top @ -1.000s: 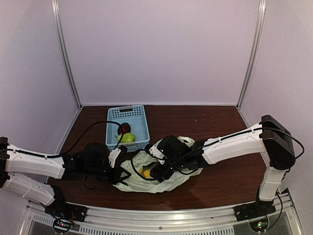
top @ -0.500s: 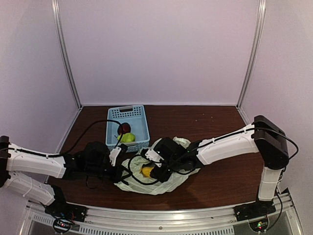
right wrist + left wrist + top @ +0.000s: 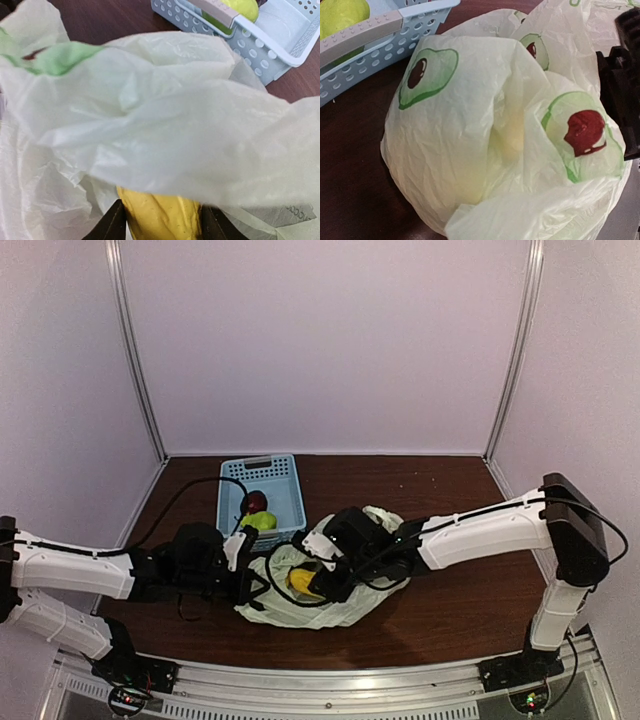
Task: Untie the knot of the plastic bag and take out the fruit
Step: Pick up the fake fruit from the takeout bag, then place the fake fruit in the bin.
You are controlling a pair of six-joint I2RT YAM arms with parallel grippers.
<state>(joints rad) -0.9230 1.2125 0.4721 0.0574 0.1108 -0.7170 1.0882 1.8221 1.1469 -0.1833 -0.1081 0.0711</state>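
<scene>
Between the jaws of the right gripper [image 3: 160,227] sits a yellow fruit [image 3: 159,212]. The jaws stand roughly half closed, one finger against each flank, so I judge the fruit gripped. Its length seems to run forward from the jaws, with the far end hidden under a fold of the plastic bag [image 3: 165,125] that hangs across just ahead of and above the fingertips. The coming move turns on that fold: the fruit needs to come back and up toward the wrist, out from beneath the film, not forward into it. I cannot make out the knot in any view, and the bag's mouth looks loose and open. Across the bag from these jaws, the left gripper [image 3: 247,585] is fully closed at the bag's edge. Whether it pinches film I cannot tell, since its fingers do not show in its own camera. Ahead of the right jaws and a little to their right, just beside the bag, stands the blue basket [image 3: 297,492], holding a red fruit [image 3: 256,502] and a green fruit [image 3: 262,521]. Room to draw back lies over the table [image 3: 450,510] behind the right wrist.
</scene>
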